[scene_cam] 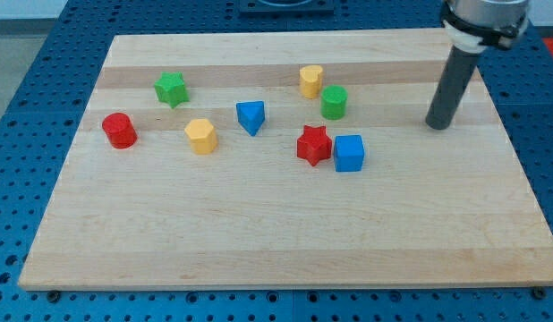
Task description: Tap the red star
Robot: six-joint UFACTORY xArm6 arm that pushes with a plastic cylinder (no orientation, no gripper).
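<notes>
The red star (313,145) lies near the middle of the wooden board (259,241), touching or nearly touching the blue cube (349,153) on its right. My tip (437,124) rests on the board towards the view's right, well to the right of and slightly above the red star and the blue cube. The dark rod rises from it to the view's top right corner.
A green cylinder (334,102) and a yellow heart-shaped block stand above the red star. A blue triangular block (250,116) and a yellow hexagonal block (201,136) lie to its left. A green star (171,88) and a red cylinder (119,130) are at the left.
</notes>
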